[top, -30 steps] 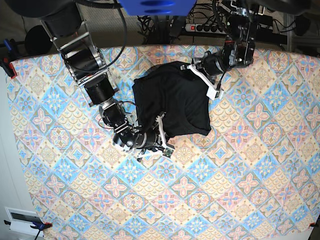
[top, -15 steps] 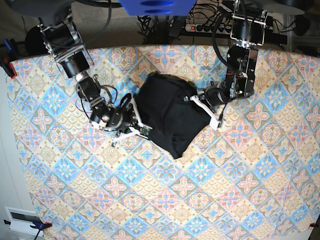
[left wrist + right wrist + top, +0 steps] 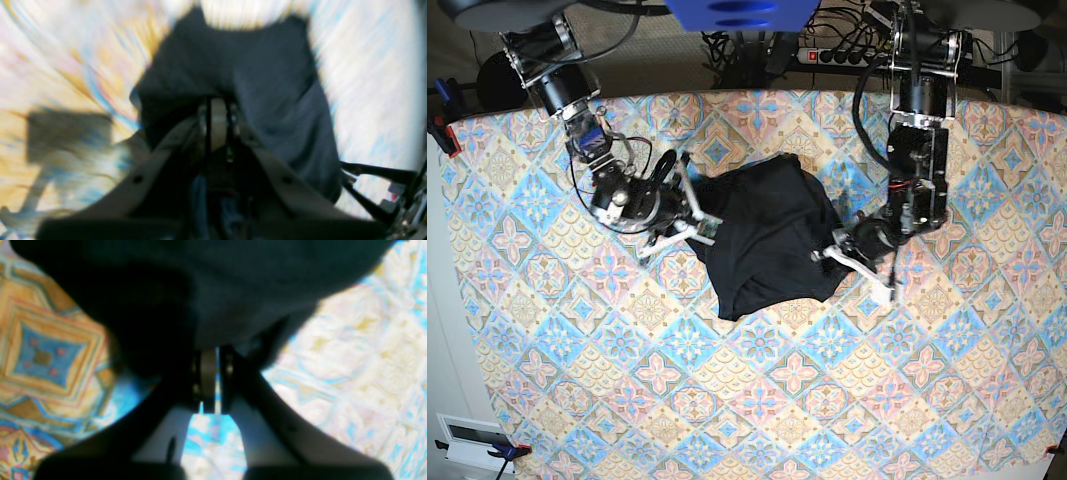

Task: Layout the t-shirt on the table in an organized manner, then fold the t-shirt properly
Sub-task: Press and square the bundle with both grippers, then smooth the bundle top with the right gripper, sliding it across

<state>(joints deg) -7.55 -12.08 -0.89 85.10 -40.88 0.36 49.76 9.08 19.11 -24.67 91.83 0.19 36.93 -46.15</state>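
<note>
T-shirt (image 3: 767, 235) pinched — both jaws.

Power strip (image 3: 835, 55) and cables behind, dark floor.

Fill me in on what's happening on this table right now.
A two-armed robot is working a black t-shirt on the patterned table. The left gripper is shut on one edge of the shirt and the right gripper is shut on the opposite edge. The shirt is held up and stretched between them near the table's middle, not yet laid out flat and not folded. The left wrist view is motion-blurred.
</note>
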